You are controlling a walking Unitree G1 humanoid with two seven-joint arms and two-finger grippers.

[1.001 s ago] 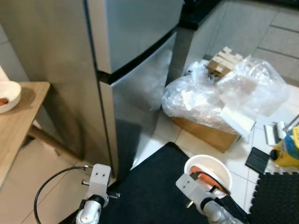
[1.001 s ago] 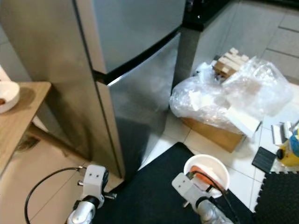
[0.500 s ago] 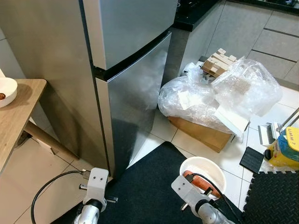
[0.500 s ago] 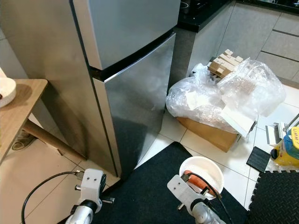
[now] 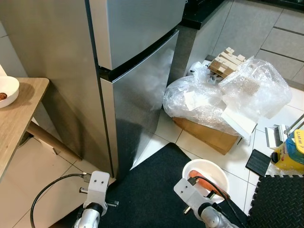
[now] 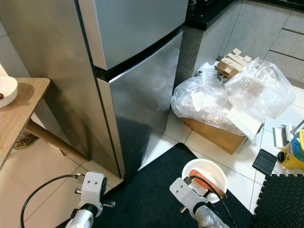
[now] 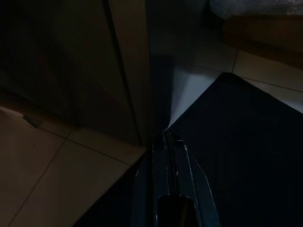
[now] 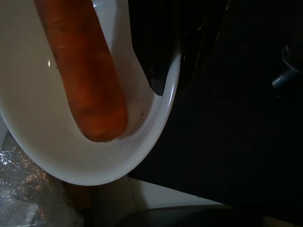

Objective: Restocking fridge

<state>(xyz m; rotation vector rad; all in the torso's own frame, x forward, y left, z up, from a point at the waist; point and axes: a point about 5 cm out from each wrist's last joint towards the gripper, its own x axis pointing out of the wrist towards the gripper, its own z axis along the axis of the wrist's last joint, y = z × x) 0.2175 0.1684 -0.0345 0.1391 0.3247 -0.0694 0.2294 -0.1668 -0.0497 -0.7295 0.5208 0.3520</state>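
The tall stainless fridge (image 5: 137,95) stands ahead on the left with both doors closed. Low on the right, my right gripper (image 8: 163,87) is shut on the rim of a white bowl (image 5: 202,167), one finger inside the rim and one outside. An orange carrot (image 8: 85,71) lies in the bowl, also seen as carrot (image 5: 210,183) from above. My left gripper (image 7: 171,137) hangs shut and empty well above the floor by the fridge's lower corner, over the edge of the black mat (image 7: 246,151).
A wooden table (image 5: 19,123) at the left carries another white bowl (image 5: 7,90). Right of the fridge sits a cardboard box (image 5: 209,135) under crumpled clear plastic (image 5: 228,95). A yellow bottle (image 5: 290,154) and a black foam tile (image 5: 280,199) lie at the right.
The whole picture has shifted a little, so the camera moved. The bowl with the carrot stays in my right gripper, and the left arm still hangs idle.
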